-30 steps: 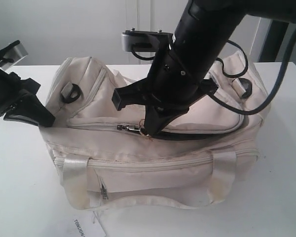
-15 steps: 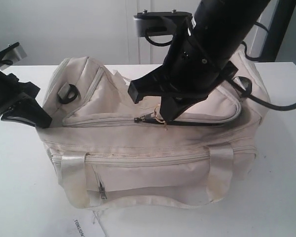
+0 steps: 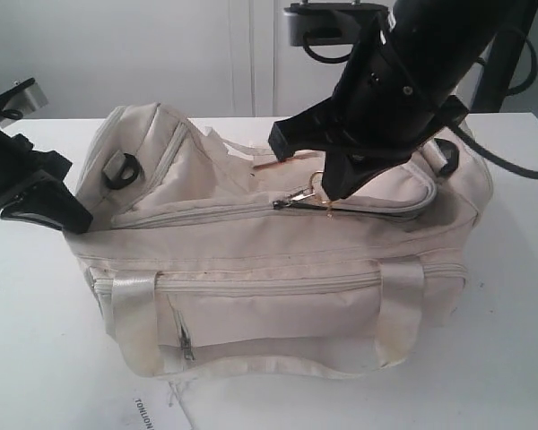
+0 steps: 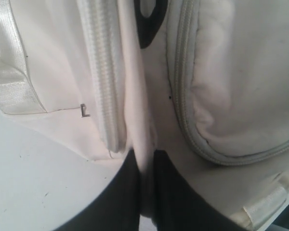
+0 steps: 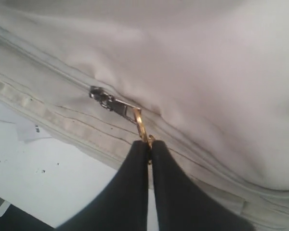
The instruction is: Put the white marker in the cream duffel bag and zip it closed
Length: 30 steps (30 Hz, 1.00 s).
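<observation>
Right end effector [image 5: 148, 143], black fingers pressed together, holds the gold ring pull [image 5: 140, 126] of the top zip, its tips right at the ring's far end. The ring hangs off the small metal zip slider [image 5: 108, 100], and the pull is taut between slider and fingers. In the exterior view the right end effector [image 3: 332, 193] sits over the top middle of the large cream fabric duffel bag [image 3: 251, 251], with the slider [image 3: 287, 202] just beside it on the left-arm side. The zip line from the slider toward the left end looks shut; the stretch under and past the right arm is partly hidden and I can't tell. Left end effector [image 4: 144, 154] is nearly closed, pinching a fold of cream fabric at the bag's left end, near the black end ring [image 3: 125, 170]; in the exterior view it is [image 3: 72, 215] against that end. The bag stands upright on the white table [image 3: 520, 358], long side to the camera, shiny cream straps [image 3: 133, 318] down the front. A white printed paper tag [image 3: 152, 408] lies on the table at the near edge.
</observation>
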Each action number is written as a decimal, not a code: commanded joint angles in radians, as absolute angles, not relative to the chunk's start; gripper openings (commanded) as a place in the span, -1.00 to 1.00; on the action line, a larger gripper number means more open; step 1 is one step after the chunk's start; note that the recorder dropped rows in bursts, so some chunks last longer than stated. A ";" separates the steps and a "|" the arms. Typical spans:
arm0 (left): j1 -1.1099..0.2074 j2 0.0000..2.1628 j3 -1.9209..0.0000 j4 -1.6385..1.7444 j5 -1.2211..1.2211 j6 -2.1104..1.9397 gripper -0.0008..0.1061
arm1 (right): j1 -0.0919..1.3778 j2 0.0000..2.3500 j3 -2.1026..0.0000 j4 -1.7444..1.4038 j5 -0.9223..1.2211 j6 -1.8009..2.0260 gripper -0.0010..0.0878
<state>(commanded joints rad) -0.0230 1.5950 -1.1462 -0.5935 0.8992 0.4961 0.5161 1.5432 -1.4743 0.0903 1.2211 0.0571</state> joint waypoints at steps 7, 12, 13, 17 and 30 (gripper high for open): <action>-0.023 1.595 -1.146 -0.589 0.897 0.496 -0.99 | 0.449 1.525 -1.474 0.088 1.221 0.053 -0.98; -0.023 1.595 -1.146 -0.589 0.897 0.496 -0.99 | 0.401 1.493 -1.474 0.086 1.221 0.053 -0.98; -0.023 1.595 -1.146 -0.589 0.897 0.496 -0.99 | 0.393 1.485 -1.474 0.086 1.221 0.051 -0.98; -0.023 1.595 -1.146 -0.589 0.897 0.496 -0.99 | 0.358 1.458 -1.474 0.084 1.221 0.049 -0.98; -0.023 1.595 -1.146 -0.587 0.897 0.496 -0.99 | 0.280 1.414 -1.384 -0.012 1.221 0.059 -0.98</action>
